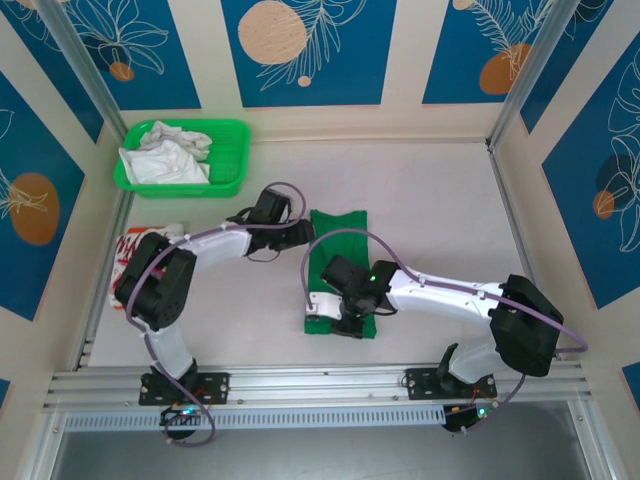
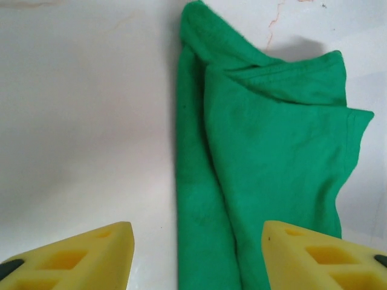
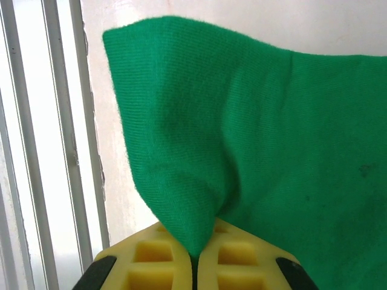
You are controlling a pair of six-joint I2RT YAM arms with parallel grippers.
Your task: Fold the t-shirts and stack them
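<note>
One green t-shirt (image 1: pixel 336 219), folded long, has its near edge pinched by right gripper (image 3: pixel 193 258); left gripper (image 2: pixel 196 234) gapes.

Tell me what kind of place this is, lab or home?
Probably a lab test cell: two arms bolted to an aluminium rail, a white table boxed in by printed wall panels, and laundry props, a green t-shirt and a basket.

Right hand (image 1: pixel 330 320) rests on the folded green t-shirt (image 1: pixel 340 236).
</note>
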